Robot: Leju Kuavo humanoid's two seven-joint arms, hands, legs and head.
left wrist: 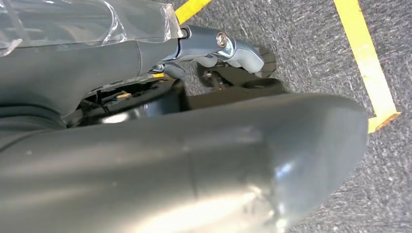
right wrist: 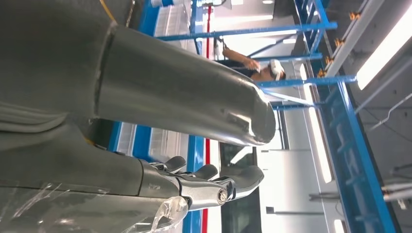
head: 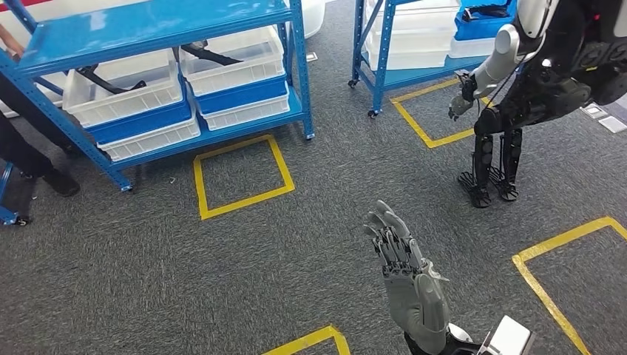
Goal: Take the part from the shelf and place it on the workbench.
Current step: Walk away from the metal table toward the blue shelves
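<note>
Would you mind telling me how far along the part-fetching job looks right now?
No part shows on any workbench. Dark parts lie in white bins on the blue shelf. The right hand is raised, fingers apart, holding nothing; the left hand shows nothing in it. This fits either before a pick or after a delivery, so what remains is unclear.

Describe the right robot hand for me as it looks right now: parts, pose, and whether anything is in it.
The right robot hand is raised in front of the body over the grey carpet, palm section a light grey shell, fingers dark and metallic with pale tips. The fingers are stretched out and slightly apart, pointing toward the shelves ahead. Nothing lies in it and nothing touches it. In the right wrist view its thick grey thumb and metal-jointed fingers extend into open air.
</note>
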